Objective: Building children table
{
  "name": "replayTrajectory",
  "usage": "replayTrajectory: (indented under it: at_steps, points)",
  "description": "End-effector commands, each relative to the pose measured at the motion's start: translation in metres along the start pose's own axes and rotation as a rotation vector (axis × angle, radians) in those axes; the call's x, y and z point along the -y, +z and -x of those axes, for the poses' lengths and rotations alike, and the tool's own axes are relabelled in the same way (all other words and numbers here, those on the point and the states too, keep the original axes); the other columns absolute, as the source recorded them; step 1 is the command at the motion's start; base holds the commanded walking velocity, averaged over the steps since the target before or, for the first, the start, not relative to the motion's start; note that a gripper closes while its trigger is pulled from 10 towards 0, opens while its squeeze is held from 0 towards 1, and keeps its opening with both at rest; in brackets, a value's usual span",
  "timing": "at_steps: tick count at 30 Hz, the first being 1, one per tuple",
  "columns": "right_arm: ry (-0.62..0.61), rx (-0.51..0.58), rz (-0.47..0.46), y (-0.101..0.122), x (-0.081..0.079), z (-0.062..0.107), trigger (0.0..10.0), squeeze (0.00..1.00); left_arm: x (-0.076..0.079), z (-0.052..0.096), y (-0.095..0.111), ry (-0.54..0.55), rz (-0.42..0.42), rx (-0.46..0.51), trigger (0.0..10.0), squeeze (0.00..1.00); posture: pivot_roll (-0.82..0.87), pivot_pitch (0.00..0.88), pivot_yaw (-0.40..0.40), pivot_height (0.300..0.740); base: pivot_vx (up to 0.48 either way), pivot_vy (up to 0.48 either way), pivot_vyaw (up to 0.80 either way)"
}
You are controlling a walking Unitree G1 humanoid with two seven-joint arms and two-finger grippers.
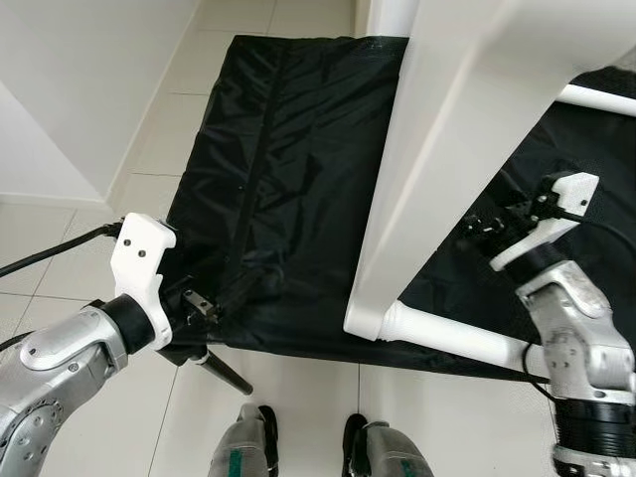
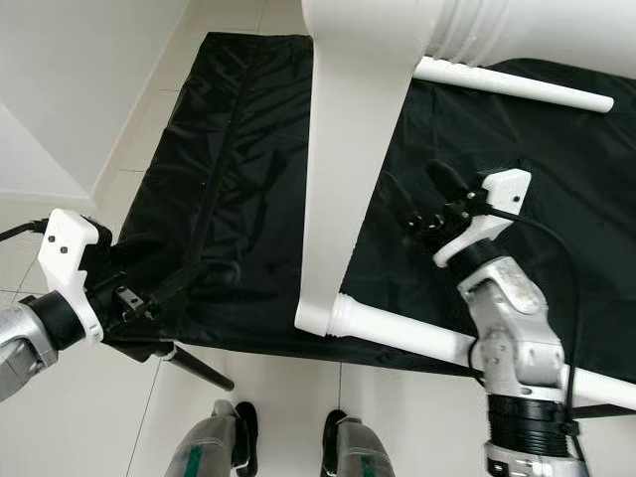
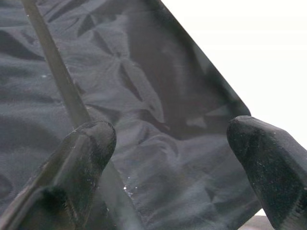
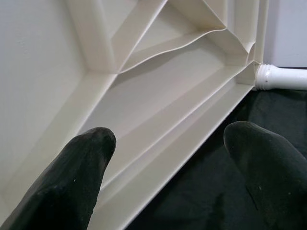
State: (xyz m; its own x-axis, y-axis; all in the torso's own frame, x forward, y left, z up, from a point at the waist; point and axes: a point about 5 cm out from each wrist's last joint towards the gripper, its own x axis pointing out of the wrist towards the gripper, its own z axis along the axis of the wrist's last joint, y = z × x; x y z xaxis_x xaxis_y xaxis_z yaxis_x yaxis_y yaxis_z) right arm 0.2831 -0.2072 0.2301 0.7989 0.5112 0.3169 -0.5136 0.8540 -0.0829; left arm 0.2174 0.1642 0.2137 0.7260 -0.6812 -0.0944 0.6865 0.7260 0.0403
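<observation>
A white children's table top (image 1: pixel 467 129) stands on its edge on a black cloth (image 1: pixel 278 149) spread over a raised table. One white tube leg (image 1: pixel 447 336) sticks out of its near corner toward the right, and another leg (image 1: pixel 596 99) shows farther back. My right gripper (image 2: pixel 425 204) is open, just right of the panel, facing its ribbed underside (image 4: pixel 158 86) without touching it. My left gripper (image 2: pixel 164 268) hovers open over the near left edge of the cloth, with only the wrinkled fabric (image 3: pixel 158 96) between its fingers.
A white wall (image 1: pixel 70 89) runs along the left, with pale floor tiles (image 1: pixel 298 417) around the cloth. A thin black rod (image 1: pixel 224 370) pokes out under the cloth's near edge beside my feet (image 1: pixel 258 437). A black cable (image 1: pixel 60 248) trails from my left wrist.
</observation>
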Motion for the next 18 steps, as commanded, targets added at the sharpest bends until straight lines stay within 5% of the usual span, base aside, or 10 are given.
replayTrajectory:
  at_steps: [1,18]
  points:
    - [0.117,-0.048,0.029,0.001,-0.001,0.009,10.0,0.0,0.021,0.005,0.001,-0.359,-0.011,-0.022,10.0,0.0,0.03,0.202,0.027,0.74,0.0,0.0,0.0]
    - [0.695,-0.19,-0.005,0.01,-0.027,0.021,10.0,0.0,0.037,0.005,0.002,-0.516,-0.012,-0.062,10.0,0.0,0.04,0.191,0.016,0.74,0.0,0.0,0.0]
